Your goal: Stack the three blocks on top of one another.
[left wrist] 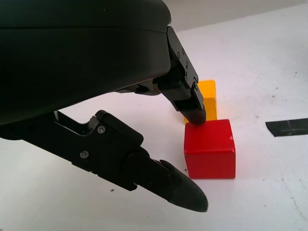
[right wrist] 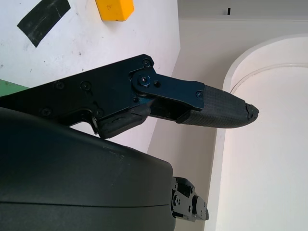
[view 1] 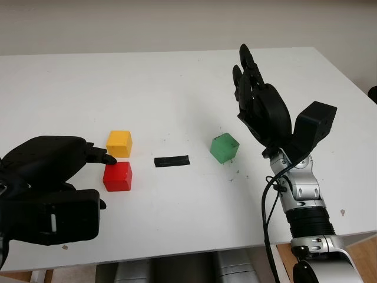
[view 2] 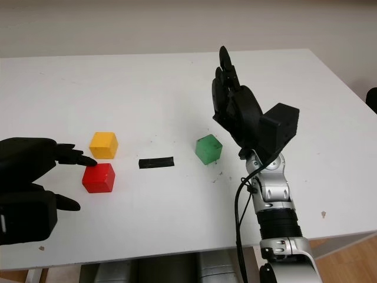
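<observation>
Just beyond the open, empty left hand (view 1: 56, 162), one fingertip (left wrist: 196, 115) meets the red block (view 1: 118, 175); closing carelessly may shove it into the adjacent yellow block (view 1: 119, 142). The right hand (view 1: 259, 106) hovers open beside the green block (view 1: 224, 148).

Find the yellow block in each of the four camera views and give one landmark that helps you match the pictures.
Left eye view: yellow block left of centre, just behind the red block.
Right eye view: yellow block left of centre, again just behind the red block.
Left wrist view: yellow block beyond the red block, partly behind a fingertip of the left hand.
Right wrist view: yellow block at the frame edge.
Shared landmark: the black tape strip.
</observation>
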{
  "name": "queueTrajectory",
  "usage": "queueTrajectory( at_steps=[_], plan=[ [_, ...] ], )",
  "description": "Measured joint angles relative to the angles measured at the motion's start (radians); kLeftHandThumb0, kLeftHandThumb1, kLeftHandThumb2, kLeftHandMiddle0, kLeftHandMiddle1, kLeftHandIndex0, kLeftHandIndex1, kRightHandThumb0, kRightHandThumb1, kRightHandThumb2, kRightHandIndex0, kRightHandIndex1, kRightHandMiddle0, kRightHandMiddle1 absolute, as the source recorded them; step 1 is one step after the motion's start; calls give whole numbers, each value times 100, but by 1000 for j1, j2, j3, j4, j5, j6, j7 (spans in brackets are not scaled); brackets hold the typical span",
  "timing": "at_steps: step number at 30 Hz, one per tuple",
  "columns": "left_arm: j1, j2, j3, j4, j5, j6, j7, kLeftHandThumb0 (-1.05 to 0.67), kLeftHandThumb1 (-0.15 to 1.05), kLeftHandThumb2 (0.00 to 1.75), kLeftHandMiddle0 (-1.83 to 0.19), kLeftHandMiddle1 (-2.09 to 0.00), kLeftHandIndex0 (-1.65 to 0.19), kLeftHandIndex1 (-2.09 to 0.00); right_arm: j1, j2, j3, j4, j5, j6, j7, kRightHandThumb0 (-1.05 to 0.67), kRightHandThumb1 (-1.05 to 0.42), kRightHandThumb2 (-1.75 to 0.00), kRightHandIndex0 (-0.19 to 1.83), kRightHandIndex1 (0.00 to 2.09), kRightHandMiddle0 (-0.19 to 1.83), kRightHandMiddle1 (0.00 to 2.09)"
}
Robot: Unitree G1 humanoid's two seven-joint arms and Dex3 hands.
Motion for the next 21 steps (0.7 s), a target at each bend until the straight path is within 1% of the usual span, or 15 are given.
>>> queueTrajectory(
  at_steps=[3,8,14,21],
  plan=[
    [0,-36,-19,16,61,-42,46,-66,83,6,-9,-3,-59,-32,1,0,0,0,1,0,2,-80,-105,-69,-19,0,-19,0],
    [0,-86,-36,41,133,-81,76,-67,87,6,5,-3,-51,-36,6,0,0,-1,4,0,7,-80,-105,-69,-19,0,-19,0],
    [-4,-151,-40,57,179,-105,87,-68,90,6,11,-3,-46,-38,11,0,0,-7,6,7,6,-81,-105,-68,-19,0,-19,0],
    [-14,-179,-36,57,189,-118,75,-71,94,6,12,-5,-45,-39,11,0,0,-7,6,7,6,-81,-105,-69,-19,0,-19,0]
  ],
)
